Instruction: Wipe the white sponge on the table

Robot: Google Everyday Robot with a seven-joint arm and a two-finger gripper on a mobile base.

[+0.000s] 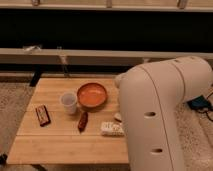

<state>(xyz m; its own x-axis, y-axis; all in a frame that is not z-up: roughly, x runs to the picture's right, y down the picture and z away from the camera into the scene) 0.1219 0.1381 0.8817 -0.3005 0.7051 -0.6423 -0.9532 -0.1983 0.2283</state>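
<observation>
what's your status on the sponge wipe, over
No tool in view, only the arm shows. Pale block at the arm's edge looks like the white sponge. Arm hides the table on its right side.

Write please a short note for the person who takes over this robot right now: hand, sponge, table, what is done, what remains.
Hand: not in view. Only the big white arm shows, over the right side of the table.
White sponge: probably the small off-white piece at the arm's edge, mostly hidden, lying on the table just behind the printed white piece.
Done: no wiping can be seen.
Left: likely everything, so grasp the sponge and wipe the table.
</observation>
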